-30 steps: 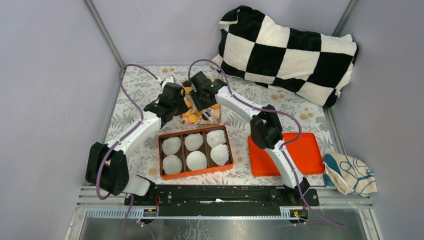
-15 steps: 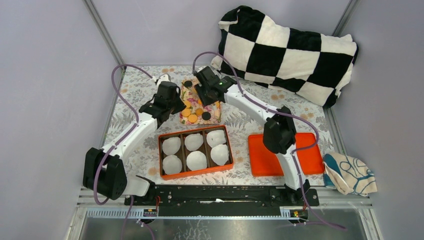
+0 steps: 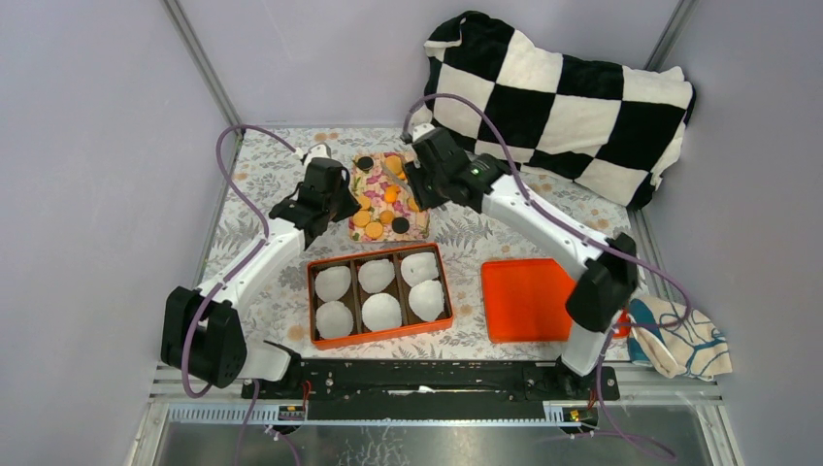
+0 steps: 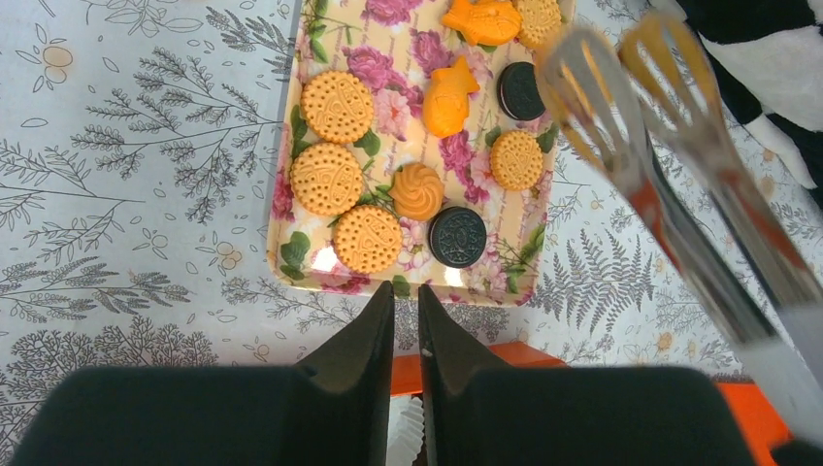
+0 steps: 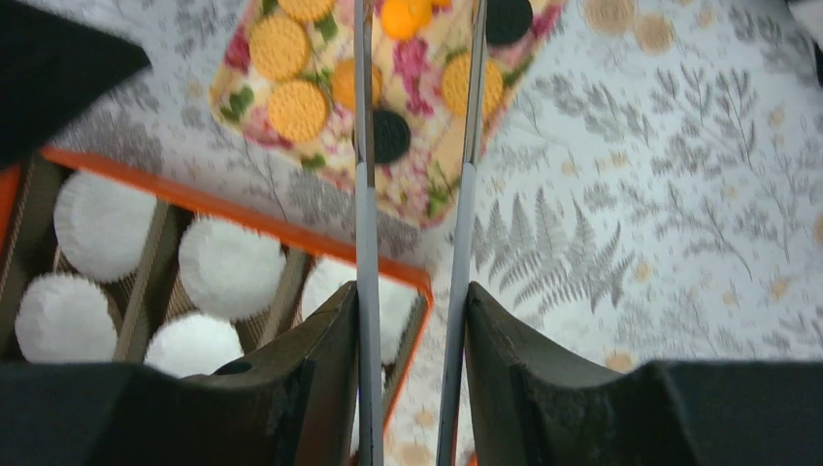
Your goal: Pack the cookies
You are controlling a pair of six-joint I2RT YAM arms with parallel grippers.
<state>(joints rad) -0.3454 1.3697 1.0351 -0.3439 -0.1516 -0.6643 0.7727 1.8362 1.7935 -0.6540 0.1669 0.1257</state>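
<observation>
Okay, far left first: the left hand (image 4: 406, 289) is over the grey leaf-print tabletop (image 4: 126, 194), fingers nearly together with a thin slit between them and nothing in it. Just ahead of its tips sits the rectangular pink-floral tray (image 4: 396, 112). The cookies (image 4: 417, 191) lie on it: round orange-yellow biscuits, orange fish-shaped and swirl ones, a few black sandwich ones. Nearest the left hand are one round biscuit and one black one by the tray's near edge, close but not touched.

Below the tray in the top view, the orange six-compartment box (image 3: 312, 303) has a white crinkled paper cup (image 3: 380, 312) in each compartment.

The right hand (image 5: 412, 291) sits at the tray's right side, clamped on the long metal tongs (image 5: 366, 243), with both arms pinched between its fingers. The tong arms run out over the tray. The cookies lie under and beyond them, well past the hand's own tips. The slotted tong ends are apart and blurred, so I cannot tell if they touch a cookie.

Further right: flat orange lid (image 3: 529, 301), black-and-white checked pillow (image 3: 558, 97), crumpled cream-and-teal cloth (image 3: 679, 338).
</observation>
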